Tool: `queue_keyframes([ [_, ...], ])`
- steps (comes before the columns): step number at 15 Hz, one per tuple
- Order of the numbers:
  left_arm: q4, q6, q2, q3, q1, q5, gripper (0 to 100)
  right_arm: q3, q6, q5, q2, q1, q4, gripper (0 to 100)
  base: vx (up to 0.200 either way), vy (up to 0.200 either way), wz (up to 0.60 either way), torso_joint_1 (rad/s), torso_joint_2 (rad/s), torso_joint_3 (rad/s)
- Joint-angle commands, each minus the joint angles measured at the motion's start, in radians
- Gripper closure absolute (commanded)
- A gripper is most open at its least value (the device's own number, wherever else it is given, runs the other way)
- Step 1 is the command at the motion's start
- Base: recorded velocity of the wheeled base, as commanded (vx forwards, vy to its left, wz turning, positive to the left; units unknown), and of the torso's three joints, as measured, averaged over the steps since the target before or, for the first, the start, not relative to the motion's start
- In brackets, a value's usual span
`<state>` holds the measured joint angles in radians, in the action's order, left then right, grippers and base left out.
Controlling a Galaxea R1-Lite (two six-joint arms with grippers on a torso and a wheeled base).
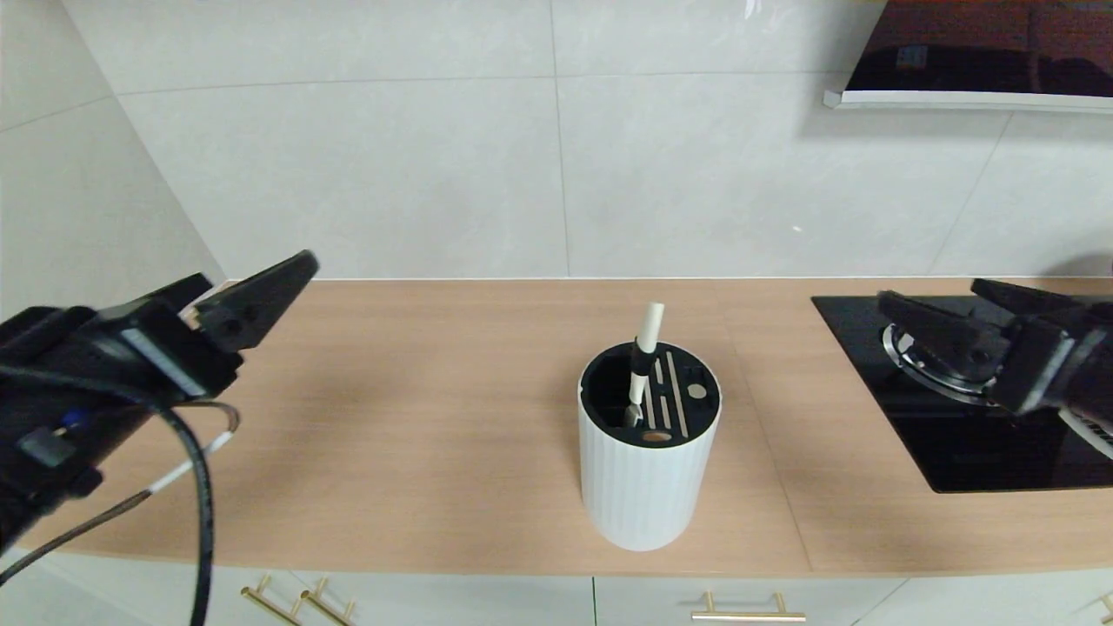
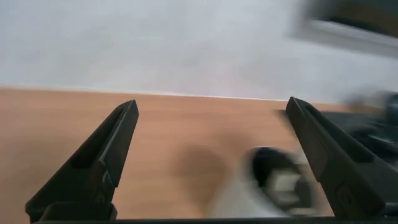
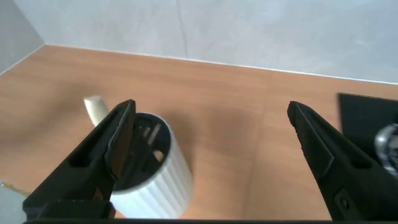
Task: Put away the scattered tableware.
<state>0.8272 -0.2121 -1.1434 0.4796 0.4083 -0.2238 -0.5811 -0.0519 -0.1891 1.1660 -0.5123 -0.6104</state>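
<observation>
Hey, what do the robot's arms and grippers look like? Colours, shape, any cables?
Both are matte black. The left gripper and right gripper each have two long, wedge-shaped fingers tapering to narrow tips. A thick black cable and a thinner wire with a white section hang from the left arm.

- Between the left tool and the holder, the tabletop lies bare: wide room to pass.
- The holder stands alone near the front middle. A white handle sticks up from its black top, slightly tilted, and bars that side from above.
- A bare strip runs from the holder to the hob, which lies under the right tool.
- The wall closes the back; the hood overhangs high at far right.
- A thin wire hangs near the front-left edge, partly behind the left arm's cable.
</observation>
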Motion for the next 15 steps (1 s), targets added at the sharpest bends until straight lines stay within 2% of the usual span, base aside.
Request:
queue_keyframes([
  [1,-0.037,0.000,0.278,-0.156,-0.138,0.077,0,0.204,0.004,0.040,-0.246,0.086,-0.002,0,0.000,0.000,0.00,0.000,0.00,0.000],
  [2,-0.085,0.000,0.369,-0.176,-0.146,0.109,0,0.247,0.004,0.039,-0.315,0.107,0.001,0,0.000,0.000,0.00,0.000,0.00,0.000],
  [4,-0.287,0.002,0.562,-0.173,-0.146,0.161,0,0.288,0.004,0.037,-0.470,0.167,0.075,0,0.000,0.000,0.00,0.000,0.00,0.000],
  [5,-0.379,0.004,0.620,-0.156,-0.146,0.166,0,0.288,0.006,0.037,-0.531,0.179,0.126,0,0.000,0.000,0.00,0.000,0.00,0.000],
  [6,-0.593,0.004,0.738,-0.111,-0.146,0.166,0,0.279,0.015,0.034,-0.664,0.199,0.250,0,0.000,0.000,0.00,0.000,0.00,0.000],
  [7,-0.763,0.004,0.823,-0.061,-0.146,0.166,0,0.270,0.061,0.033,-0.756,0.227,0.336,0,0.000,0.000,0.00,0.000,0.00,0.000],
  [8,-0.919,0.007,0.890,-0.015,-0.148,0.169,0,0.267,0.109,0.033,-0.847,0.253,0.411,0,0.000,0.000,0.00,0.000,0.00,0.000],
  [9,-1.008,0.007,0.936,0.016,-0.161,0.169,0,0.265,0.145,0.033,-0.919,0.268,0.472,0,0.000,0.000,0.00,0.000,0.00,0.000],
  [10,-1.059,0.007,0.988,0.028,-0.180,0.167,0,0.264,0.199,0.034,-1.016,0.296,0.551,0,0.000,0.000,0.00,0.000,0.00,0.000],
  [11,-1.065,0.008,1.030,0.024,-0.190,0.167,0,0.268,0.225,0.034,-1.066,0.318,0.595,0,0.000,0.000,0.00,0.000,0.00,0.000],
  [14,-1.063,0.020,1.047,0.002,-0.252,0.101,0,0.277,0.216,-0.024,-1.065,0.342,0.571,0,0.000,0.000,0.00,0.000,0.00,0.000],
  [15,-1.062,0.039,1.047,-0.006,-0.298,0.090,0,0.300,0.213,-0.026,-1.065,0.406,0.566,0,0.000,0.000,0.00,0.000,0.00,0.000],
])
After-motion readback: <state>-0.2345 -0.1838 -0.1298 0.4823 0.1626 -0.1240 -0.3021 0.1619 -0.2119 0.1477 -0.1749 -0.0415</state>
